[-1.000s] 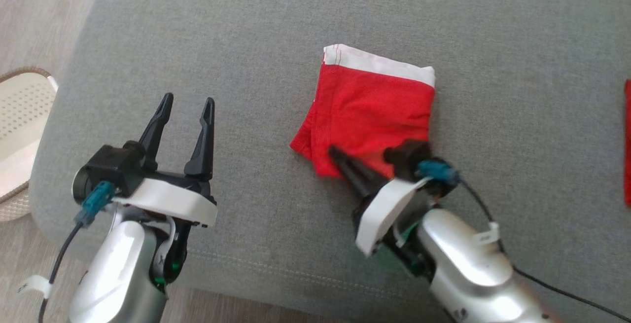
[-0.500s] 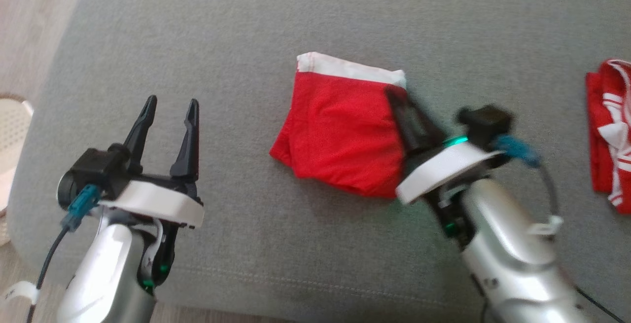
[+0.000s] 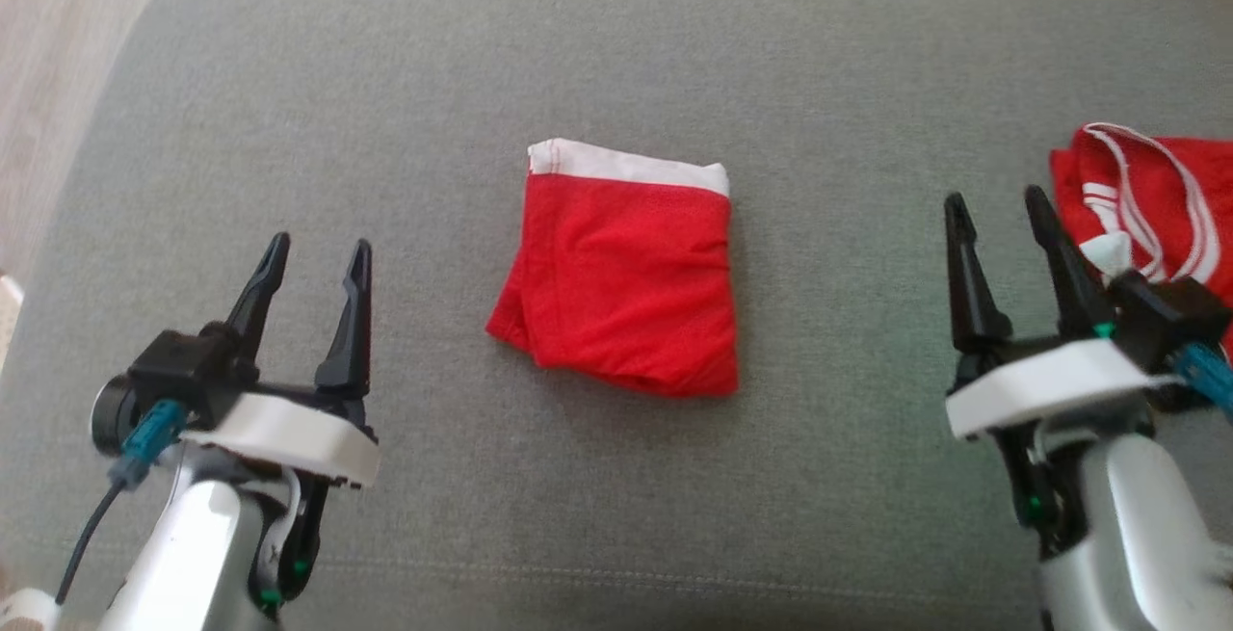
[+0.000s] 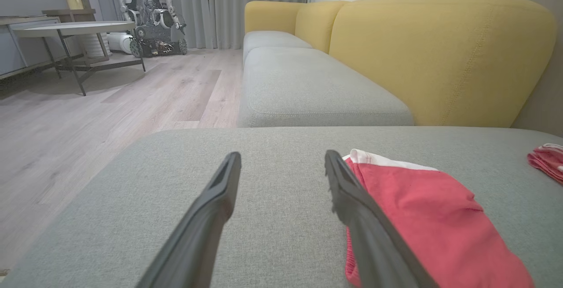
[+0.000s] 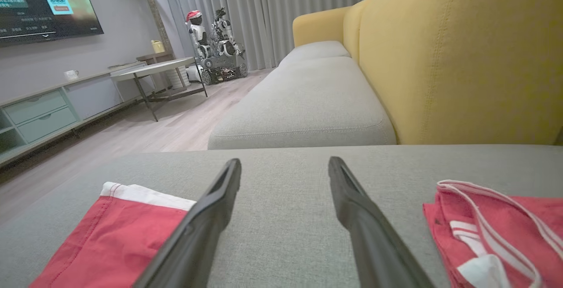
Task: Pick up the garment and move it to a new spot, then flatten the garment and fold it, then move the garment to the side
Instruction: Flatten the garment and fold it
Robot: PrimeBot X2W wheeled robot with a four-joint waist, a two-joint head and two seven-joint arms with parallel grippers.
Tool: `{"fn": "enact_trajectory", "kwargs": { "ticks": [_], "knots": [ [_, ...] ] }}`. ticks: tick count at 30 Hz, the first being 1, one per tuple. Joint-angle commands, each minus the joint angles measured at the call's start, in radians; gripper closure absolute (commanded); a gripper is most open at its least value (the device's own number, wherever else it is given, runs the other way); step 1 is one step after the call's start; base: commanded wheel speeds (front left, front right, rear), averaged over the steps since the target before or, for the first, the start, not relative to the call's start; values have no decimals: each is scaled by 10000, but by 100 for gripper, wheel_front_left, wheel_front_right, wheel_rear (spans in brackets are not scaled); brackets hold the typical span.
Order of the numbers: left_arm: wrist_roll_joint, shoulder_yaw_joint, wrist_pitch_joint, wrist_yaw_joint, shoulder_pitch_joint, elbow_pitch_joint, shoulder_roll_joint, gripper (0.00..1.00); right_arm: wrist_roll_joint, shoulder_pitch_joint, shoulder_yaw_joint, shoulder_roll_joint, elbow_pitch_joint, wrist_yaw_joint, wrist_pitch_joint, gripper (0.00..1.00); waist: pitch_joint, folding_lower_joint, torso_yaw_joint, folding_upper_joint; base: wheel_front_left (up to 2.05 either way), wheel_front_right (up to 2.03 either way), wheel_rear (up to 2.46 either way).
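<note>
Okay, lower left: left gripper (image 3: 320,244) jaws spread, empty, over the grey cushion (image 3: 616,53). Lower right: right gripper (image 3: 994,196) likewise spread, holding nothing, clear of the cloth. Centre of frame: red garment (image 3: 621,299) with white waistband, folded into a compact rectangle, flat on the cushion, between both grippers, touching neither. Right edge, upper: red garment (image 3: 1146,197) with white trim, folded. Fold looks done; likely step is moving it aside. Next needs a pinch through all layers at one edge, so the fold holds.
</note>
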Motion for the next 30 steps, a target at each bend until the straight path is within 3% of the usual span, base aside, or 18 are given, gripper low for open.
{"fn": "enact_trajectory", "kwargs": {
  "ticks": [1,13,30],
  "knots": [
    [100,372,75,53,-189,-385,392,0,-24,218,57,72,-784,-9,243,0,-156,0,-138,0,0,0,0],
    [120,295,349,229,386,-795,651,0,49,1449,-43,72,-1835,-9,764,0,-598,0,-428,0,0,0,0],
    [-2,171,632,554,1242,-1119,746,0,113,2365,-178,72,-2091,-9,1083,0,-1462,0,-406,0,0,0,0]
  ]
}}
